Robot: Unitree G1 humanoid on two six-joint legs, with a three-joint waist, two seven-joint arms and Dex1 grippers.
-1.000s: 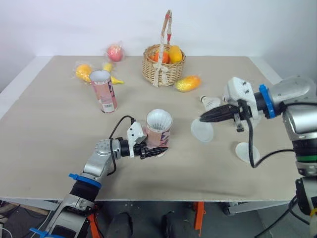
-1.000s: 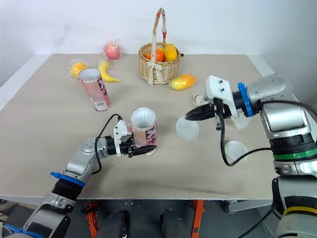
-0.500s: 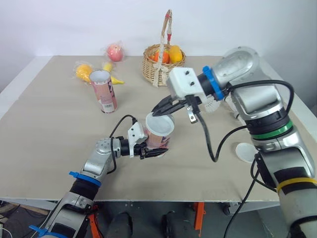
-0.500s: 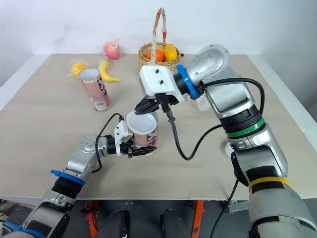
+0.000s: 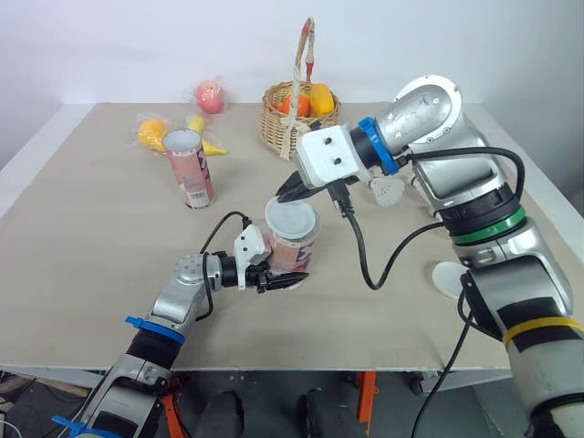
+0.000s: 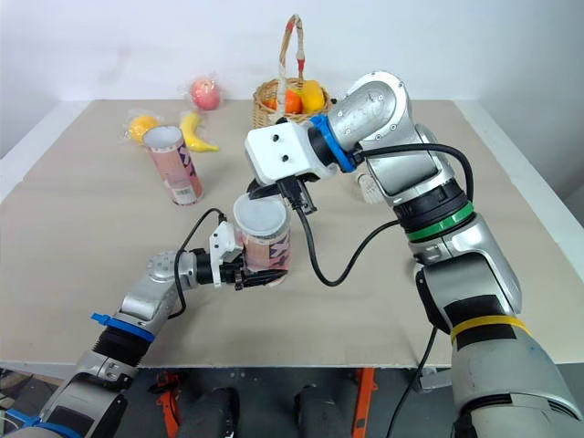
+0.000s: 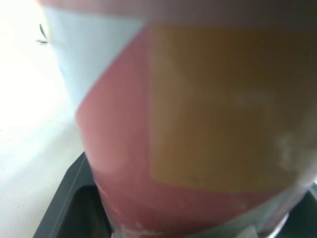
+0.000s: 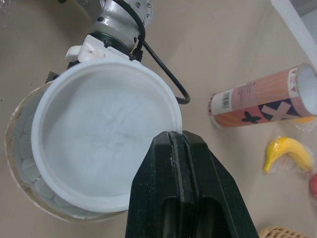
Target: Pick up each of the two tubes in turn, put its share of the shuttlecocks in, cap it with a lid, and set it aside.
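The right tool (image 8: 174,140) has its two fingers pinched together on the rim of a white lid (image 8: 104,141), holding it over the mouth of the tube (image 5: 294,245). The lid sits off-centre, so part of the tube's rim and the white shuttlecocks (image 8: 26,171) inside show past its edge. The left tool (image 5: 281,279) is clamped around the tube's lower part, keeping it upright near the middle of the worktop (image 5: 91,237). The second tube (image 5: 190,169) stands open, well apart. A second ago the right tool held the lid out beside the tube; half a second ago it was tilted above the mouth.
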